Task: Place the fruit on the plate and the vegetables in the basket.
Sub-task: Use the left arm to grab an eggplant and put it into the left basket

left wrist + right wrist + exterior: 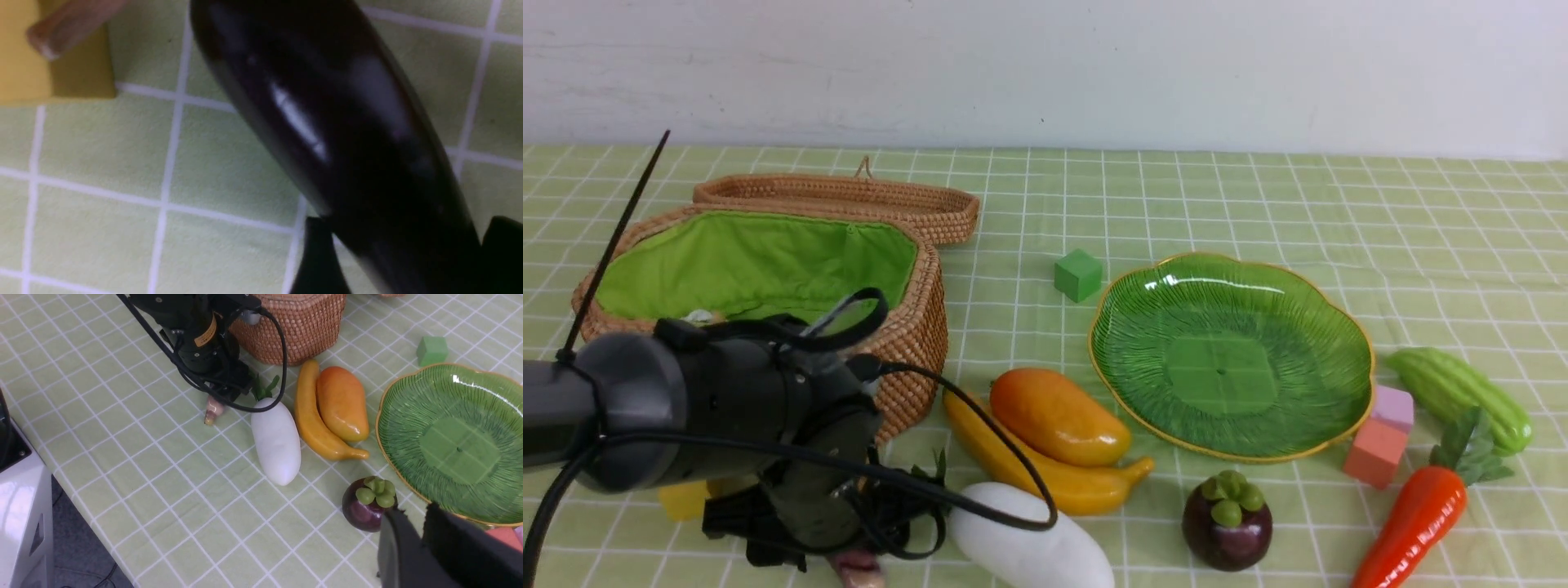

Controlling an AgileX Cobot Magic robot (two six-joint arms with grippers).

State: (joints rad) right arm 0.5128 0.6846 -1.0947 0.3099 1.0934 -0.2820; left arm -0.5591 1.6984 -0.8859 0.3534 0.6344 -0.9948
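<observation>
The left end effector point(406, 222) is low over the surface point(102, 163), jaws astride the eggplant point(327, 102); whether they pinch it yet I cannot tell. The skin looks glossy, so I'd close squarely across its body, then lift above the rim of the basket point(915, 343) just beyond. The right end effector point(412, 516) hovers nearly closed beside the mangosteen point(363, 506).
</observation>
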